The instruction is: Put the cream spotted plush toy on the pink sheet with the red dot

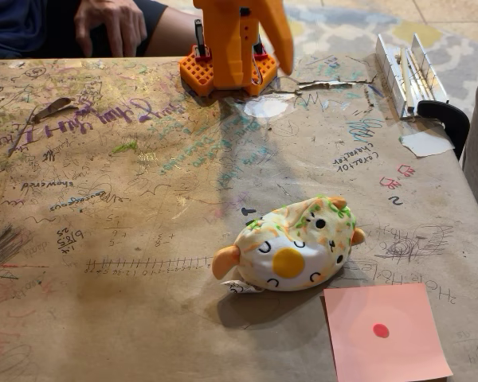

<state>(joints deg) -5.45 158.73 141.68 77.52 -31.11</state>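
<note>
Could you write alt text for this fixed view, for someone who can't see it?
A cream spotted plush toy lies on a scribbled brown paper table, just up-left of a pink sheet with a red dot. An orange robot arm's base stands at the far edge, beside a person's hand.

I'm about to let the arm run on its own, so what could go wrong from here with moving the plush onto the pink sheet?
1. The plush lies tilted on its side and is rounded and soft, so a pinch may slip or roll it.
2. The pink sheet is loose paper close to the plush; a sweep could shove it.
3. The sheet sits at the table's near corner, far from the arm's base, so reach may be tight.
</note>
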